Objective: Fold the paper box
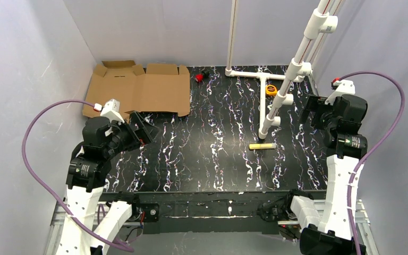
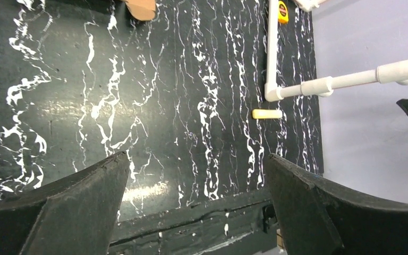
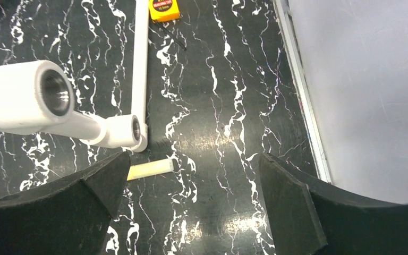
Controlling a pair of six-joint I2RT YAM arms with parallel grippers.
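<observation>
While the paper box is lying flat and unfolded in the far left corner of the worktop, both arms are holding off from it, and no flap is standing up from the sheet. The left end effector is hovering just off the box's near edge, its jaws spread wide and gripping nothing. Its wrist view is showing bare marbled surface between the fingers and only a sliver of brown cardboard at the top. The right end effector is hanging by the right edge of the worktop, well apart from the box, its jaws likewise wide and empty.

Between that arm and the box, a white pipe frame is rising from the far right part of the worktop, with a yellow tape measure lying beside its base. A pale yellow stick is lying nearer the middle, and a small red object is sitting at the far edge just beside the box.

By the look of things, the job is sitting at its opening step, the approach. The next move is probably calling for the left arm to get a finger under a side flap and lift it along its crease. The right arm would be crossing past the pipe frame to brace the sheet, since flat card is likely to slide when pushed
</observation>
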